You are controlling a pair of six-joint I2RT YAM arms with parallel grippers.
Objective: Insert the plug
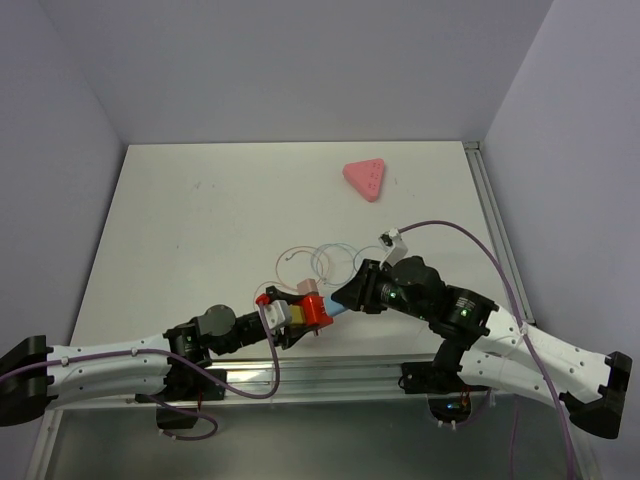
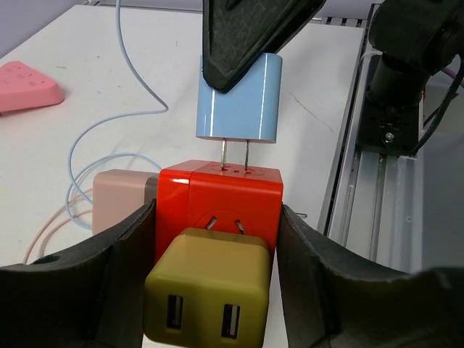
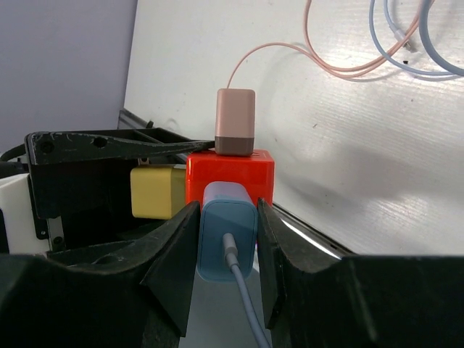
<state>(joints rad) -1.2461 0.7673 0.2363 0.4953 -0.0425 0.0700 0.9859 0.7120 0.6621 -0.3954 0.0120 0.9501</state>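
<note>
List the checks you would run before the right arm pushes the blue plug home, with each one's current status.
1. Right gripper clamped on the plug: ok.
2. Left gripper bracing the orange-red block on both sides: ok.
3. Prongs lined up with the block's top slots: ok, tips at the slots.
4. Plug fully seated: not ok, bare prong shows between its body and the block.
5. Yellow plug and pink adapter out of the insertion path: ok, they sit on other faces.
6. Plug's cable slack enough: cannot tell.
</note>
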